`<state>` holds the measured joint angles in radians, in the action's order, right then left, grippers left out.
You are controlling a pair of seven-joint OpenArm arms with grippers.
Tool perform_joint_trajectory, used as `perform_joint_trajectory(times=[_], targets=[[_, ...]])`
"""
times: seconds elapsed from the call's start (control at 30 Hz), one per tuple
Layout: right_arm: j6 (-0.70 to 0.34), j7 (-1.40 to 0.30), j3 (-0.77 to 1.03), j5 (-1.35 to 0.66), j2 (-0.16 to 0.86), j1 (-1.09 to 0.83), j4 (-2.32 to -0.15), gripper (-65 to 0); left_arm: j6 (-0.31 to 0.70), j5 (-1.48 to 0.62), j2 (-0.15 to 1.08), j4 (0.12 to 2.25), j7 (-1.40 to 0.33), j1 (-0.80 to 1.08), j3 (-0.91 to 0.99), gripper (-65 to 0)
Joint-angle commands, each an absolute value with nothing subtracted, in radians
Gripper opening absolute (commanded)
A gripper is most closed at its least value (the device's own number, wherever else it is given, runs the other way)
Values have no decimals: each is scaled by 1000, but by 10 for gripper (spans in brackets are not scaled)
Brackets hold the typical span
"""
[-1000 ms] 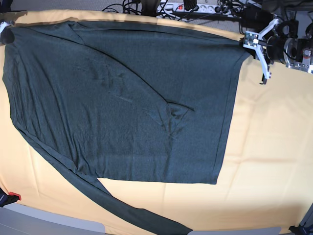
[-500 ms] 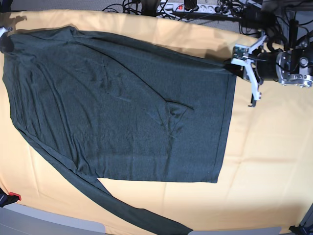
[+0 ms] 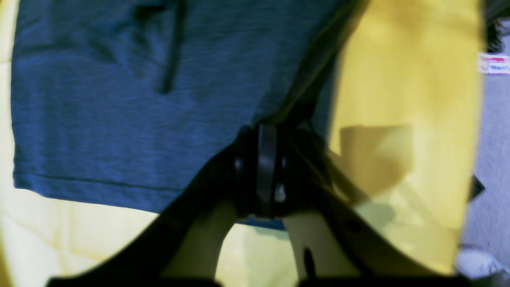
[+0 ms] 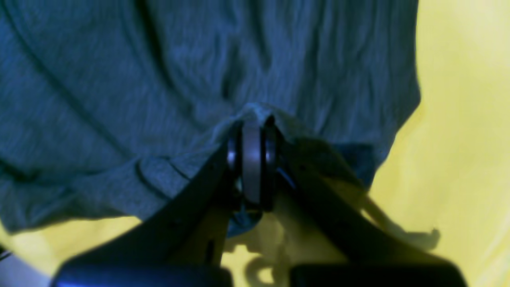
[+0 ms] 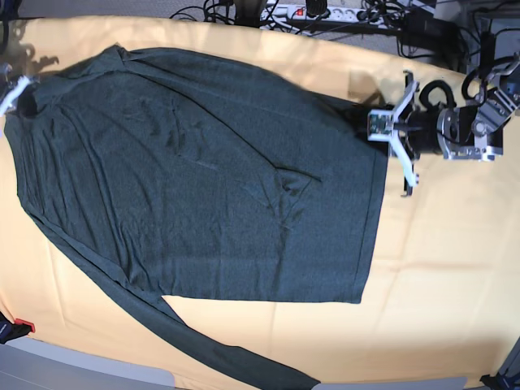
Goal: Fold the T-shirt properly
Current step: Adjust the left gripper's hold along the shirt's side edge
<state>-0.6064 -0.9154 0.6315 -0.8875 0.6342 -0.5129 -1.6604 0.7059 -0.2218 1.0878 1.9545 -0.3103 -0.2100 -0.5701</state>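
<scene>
The dark T-shirt [image 5: 211, 179] lies spread on the yellow-orange cloth [image 5: 455, 268], one long sleeve [image 5: 227, 357] trailing to the front edge. My left gripper [image 5: 378, 126] is shut on the shirt's far right corner, lifted and drawn inward. In the left wrist view its jaws [image 3: 266, 133] pinch the hemmed edge of the T-shirt [image 3: 119, 99]. My right gripper [image 5: 15, 91] is shut on the far left corner at the frame's edge. The right wrist view shows this gripper [image 4: 252, 127] closed on a bunched fold of the T-shirt [image 4: 159, 79].
A power strip and tangled cables [image 5: 325, 12] run along the back edge of the table. A small red item [image 5: 23, 327] sits at the front left corner. Grey floor [image 3: 494, 159] shows beyond the cloth's edge in the left wrist view.
Both grippers have carried the shirt's far edge toward the near side. The left gripper moved down and inward with its corner, and the far corners have come off the back edge.
</scene>
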Motion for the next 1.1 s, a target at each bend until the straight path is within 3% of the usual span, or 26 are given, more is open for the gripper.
perform_joint_trajectory(times=[0.0,0.43,0.73,1.07], targets=[[-588,-895,635,-868,659,-501,-1671,-650,698,-230,1098,1948,-292,-239,-559,-650],[-400,-770,627,-698,631,-479,-1651,-650,698,-244,1061,1858,-286,-283,-559,-650],[-436,-795,628,-673,624,-454,-1620,-650,698,-274,1081,1870,-289,-278,-559,-650],[-484,-839,628,-676,627,-454,-1620,-650,698,-298,1256,1999,-289,-280,-559,-650]])
